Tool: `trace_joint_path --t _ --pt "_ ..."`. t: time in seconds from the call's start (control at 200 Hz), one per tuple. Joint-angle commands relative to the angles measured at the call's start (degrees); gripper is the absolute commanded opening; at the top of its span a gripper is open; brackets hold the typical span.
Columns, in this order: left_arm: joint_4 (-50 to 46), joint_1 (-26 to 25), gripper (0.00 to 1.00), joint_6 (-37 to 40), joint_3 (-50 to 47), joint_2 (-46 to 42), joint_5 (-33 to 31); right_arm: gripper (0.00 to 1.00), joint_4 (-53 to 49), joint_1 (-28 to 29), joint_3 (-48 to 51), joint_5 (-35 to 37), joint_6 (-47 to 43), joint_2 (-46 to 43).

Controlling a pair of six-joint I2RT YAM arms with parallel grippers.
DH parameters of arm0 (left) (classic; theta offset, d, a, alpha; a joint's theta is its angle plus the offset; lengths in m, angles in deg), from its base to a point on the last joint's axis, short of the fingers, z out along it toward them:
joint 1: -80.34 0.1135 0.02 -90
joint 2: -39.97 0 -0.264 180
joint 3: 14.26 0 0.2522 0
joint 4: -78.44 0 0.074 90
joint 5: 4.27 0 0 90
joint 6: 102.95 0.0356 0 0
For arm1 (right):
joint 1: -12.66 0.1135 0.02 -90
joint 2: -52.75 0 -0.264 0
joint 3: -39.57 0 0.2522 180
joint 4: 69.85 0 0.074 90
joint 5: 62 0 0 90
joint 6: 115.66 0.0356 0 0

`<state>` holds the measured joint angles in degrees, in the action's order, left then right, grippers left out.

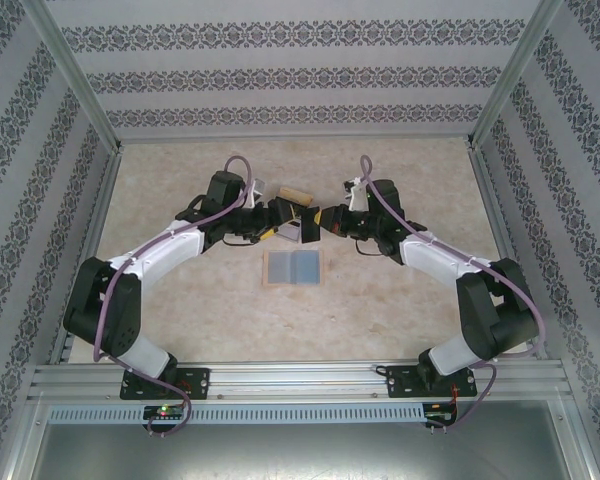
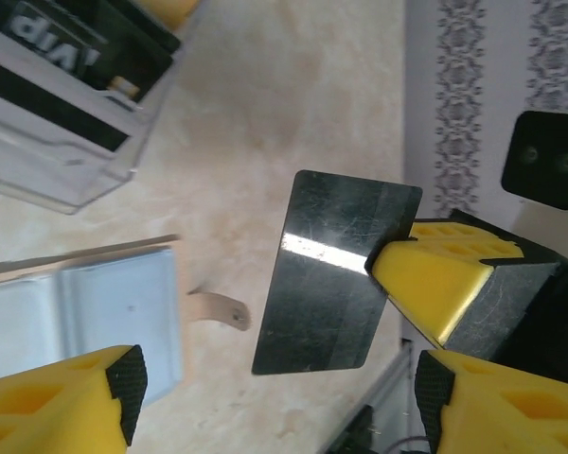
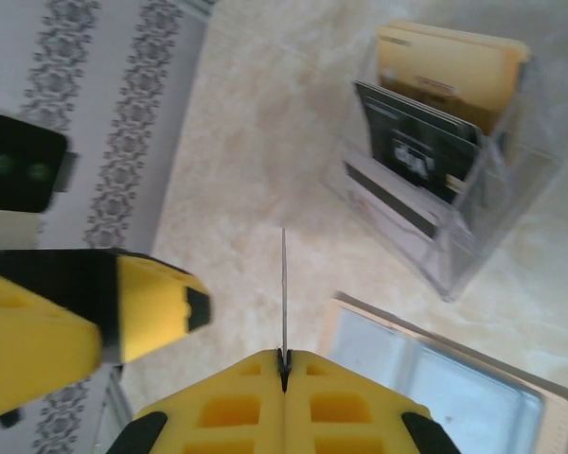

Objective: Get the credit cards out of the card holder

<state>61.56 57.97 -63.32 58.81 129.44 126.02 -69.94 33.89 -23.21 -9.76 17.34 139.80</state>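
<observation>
glossy dark card (image 2: pixel 336 274) clamped in right gripper (image 3: pixel 284 359) jaws; left gripper (image 2: pixel 279 392) jaws wide, empty.

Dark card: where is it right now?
In the left wrist view the dark card is mid-frame, pinched at one edge by the right gripper, above the table beside the open grey-blue wallet and near the card holder.

bright even light, glare on dark card (image 2: pixel 327 274), soft close-ups

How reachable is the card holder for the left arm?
Likely yes: left gripper is open, card holder stands close, and the dark card in the right gripper sits off to the side.
</observation>
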Motion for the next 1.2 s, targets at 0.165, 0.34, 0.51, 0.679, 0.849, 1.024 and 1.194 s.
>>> trace_joint_path --t 0.165,0.34,0.51,0.679,0.849,1.024,1.194 --pt "16.97 0.56 0.75 -7.96 1.54 2.78 10.35 0.00 25.35 -2.59 -0.14 -13.20 15.49 4.13" --pt "19.44 0.53 0.62 -8.07 2.61 3.16 11.51 0.00 36.98 -3.87 0.77 -15.54 24.65 7.80" --pt "19.96 0.64 0.48 -7.01 2.47 1.61 10.49 0.00 37.66 -4.30 1.11 -16.03 25.54 7.78" --pt "24.95 0.85 0.30 -10.33 1.89 1.91 8.82 0.00 37.96 -4.28 1.51 -16.56 26.16 7.26" --pt "30.82 0.71 0.06 -14.48 0.95 1.88 8.43 0.00 38.75 -4.27 2.08 -16.38 27.59 6.60" --pt "31.13 0.31 0.00 -16.13 -0.06 0.89 5.47 0.24 39.83 -3.78 3.13 -14.74 31.06 4.95" --pt "32.07 0.19 0.00 -18.17 -0.32 0.57 2.72 0.26 41.15 -1.99 3.62 -13.29 34.83 3.89"
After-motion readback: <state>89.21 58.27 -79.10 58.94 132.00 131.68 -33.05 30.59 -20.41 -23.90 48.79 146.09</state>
